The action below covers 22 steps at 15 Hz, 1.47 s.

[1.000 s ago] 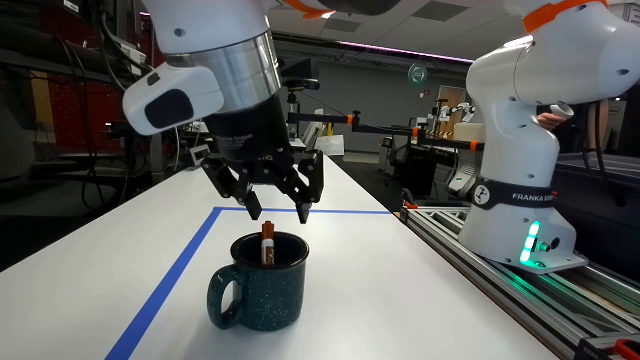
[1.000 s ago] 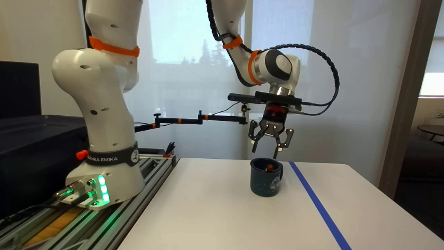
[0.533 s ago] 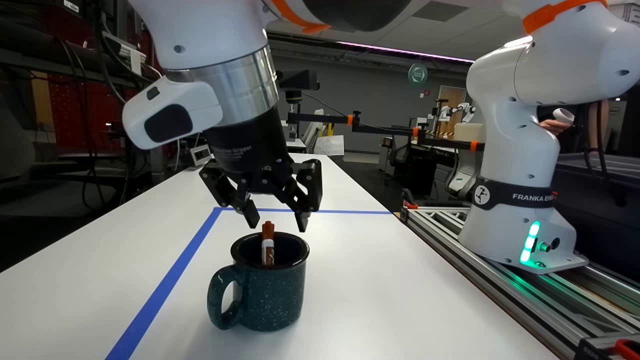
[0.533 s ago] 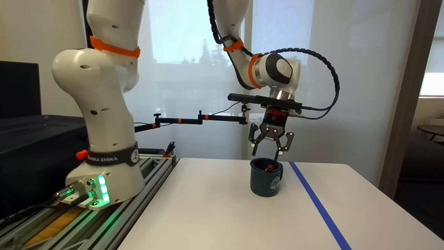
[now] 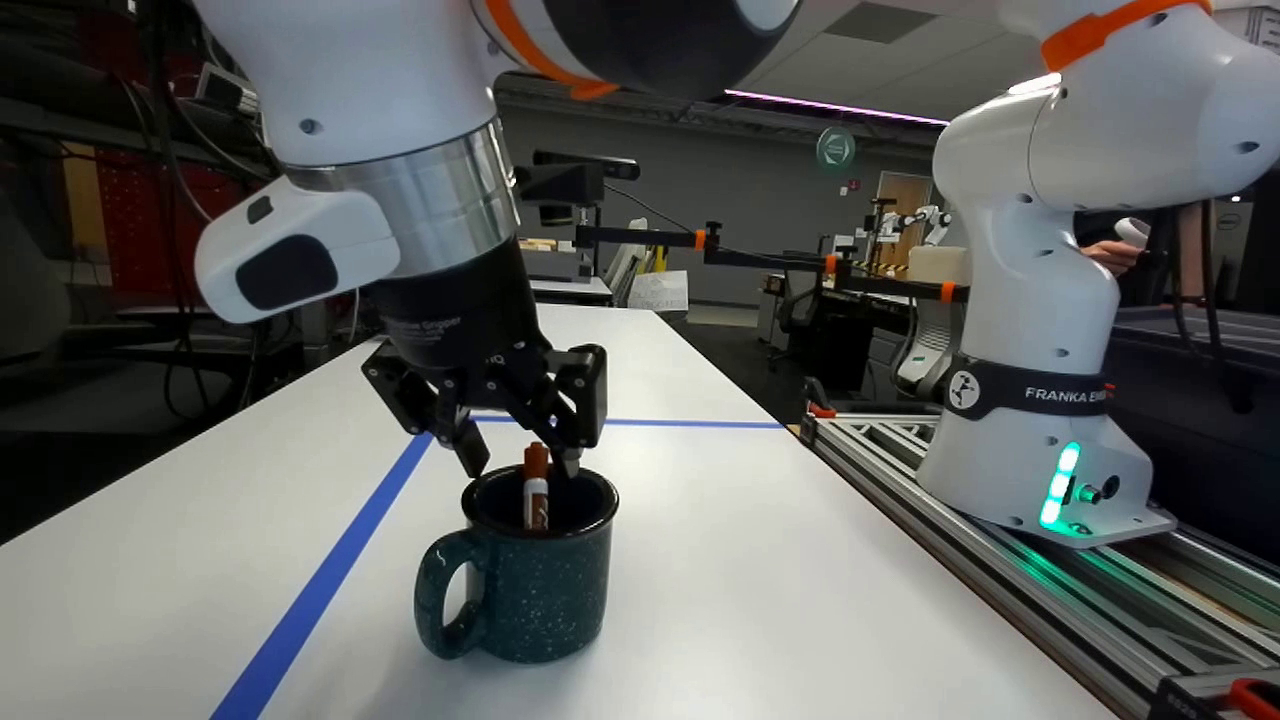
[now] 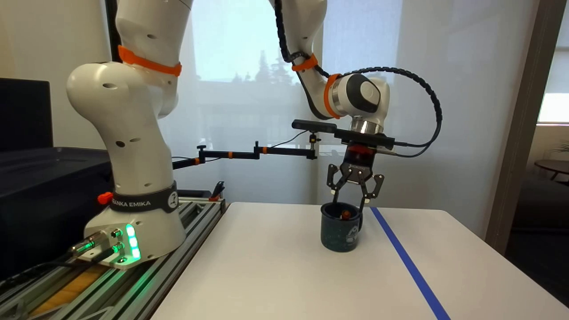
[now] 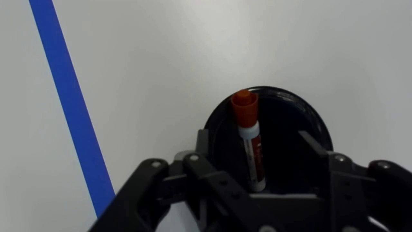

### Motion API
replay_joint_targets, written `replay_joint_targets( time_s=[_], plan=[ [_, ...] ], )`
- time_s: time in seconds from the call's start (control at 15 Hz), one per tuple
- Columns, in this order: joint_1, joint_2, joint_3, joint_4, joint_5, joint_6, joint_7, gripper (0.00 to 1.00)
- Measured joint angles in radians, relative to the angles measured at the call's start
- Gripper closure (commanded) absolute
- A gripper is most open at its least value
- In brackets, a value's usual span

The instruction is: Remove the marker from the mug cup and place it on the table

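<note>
Your gripper (image 5: 522,466) is hanging over mug cup (image 5: 545,595), fingers (image 7: 202,141) standing wide apart, holding nothing. Marker (image 7: 252,145) leaning inside, cap (image 7: 246,111) poking above rim (image 7: 280,91). Likely light, stiff, slightly slippery; you're best pinching white band (image 7: 249,131) below cap.

In an exterior view you look along the table (image 5: 730,570) from near the cup (image 5: 545,595); in an exterior view you face a window (image 6: 244,58) from farther off. The wrist view looks closely down into the cup, which all three show.
</note>
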Motion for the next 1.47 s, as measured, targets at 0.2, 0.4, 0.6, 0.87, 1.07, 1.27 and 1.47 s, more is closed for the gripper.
replay_joint_targets(
  time_s=[0.2, 0.4, 0.6, 0.87, 1.07, 1.27, 1.47],
  plan=[
    [0.001, 0.014, 0.001, 0.015, -0.001, 0.000, -0.001, 0.30],
    [0.003, 0.020, 0.002, 0.022, -0.001, 0.000, -0.001, 0.33],
    [0.004, 0.021, 0.003, 0.024, -0.001, 0.000, -0.001, 0.41],
    [0.004, 0.021, 0.002, 0.028, -0.001, 0.000, -0.001, 0.53],
    [0.004, 0.021, 0.002, 0.030, -0.002, 0.000, 0.000, 0.49],
    [0.006, 0.021, 0.002, 0.030, -0.002, 0.000, 0.006, 0.49],
    [0.010, 0.021, 0.003, 0.030, -0.002, 0.000, 0.014, 0.46]
  ],
)
